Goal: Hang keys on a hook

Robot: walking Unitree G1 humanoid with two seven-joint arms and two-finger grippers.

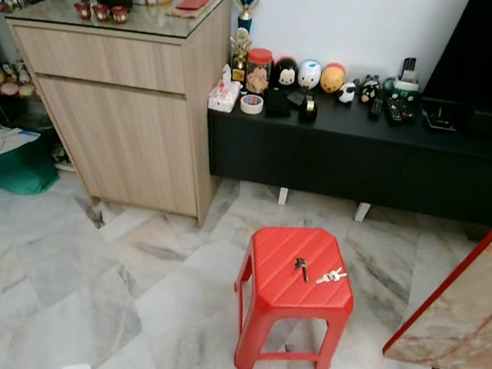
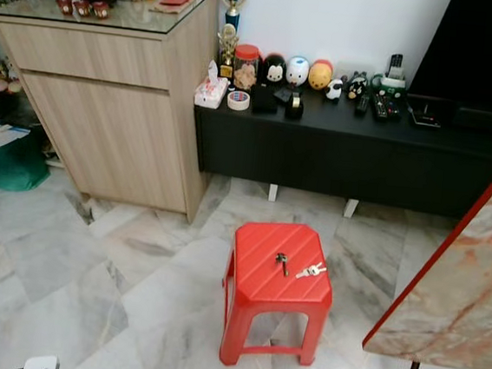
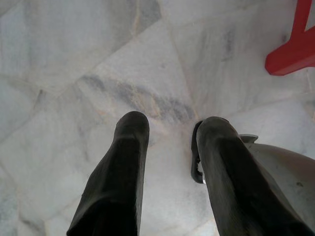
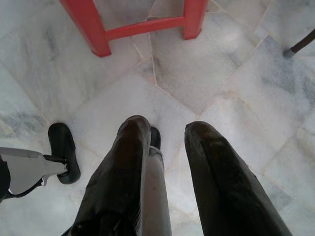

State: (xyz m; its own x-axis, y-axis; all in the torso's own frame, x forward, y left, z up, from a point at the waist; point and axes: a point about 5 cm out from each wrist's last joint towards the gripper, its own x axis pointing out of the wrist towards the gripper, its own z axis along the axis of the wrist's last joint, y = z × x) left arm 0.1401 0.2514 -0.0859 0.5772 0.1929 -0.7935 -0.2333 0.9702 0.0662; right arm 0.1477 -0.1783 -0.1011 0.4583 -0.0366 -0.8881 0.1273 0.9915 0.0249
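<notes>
From the head I see the keys, a small silvery bunch with a dark fob, on the red stool at lower centre. My wrist views show the left end effector and right end effector parted, empty, over marble floor.

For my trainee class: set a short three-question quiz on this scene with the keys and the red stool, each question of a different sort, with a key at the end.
1. True or false: the keys lie on the floor beside the red stool.
2. Multiple choice: what stands directly behind the stool, against the wall? A) a black low cabinet B) a green bag C) a trophy
3. Fill in: in the wrist views, the left hand and the right hand both hang over the marble ____, fingers apart.

Key
1. False: they lie on the stool's seat.
2. A
3. floor
</notes>
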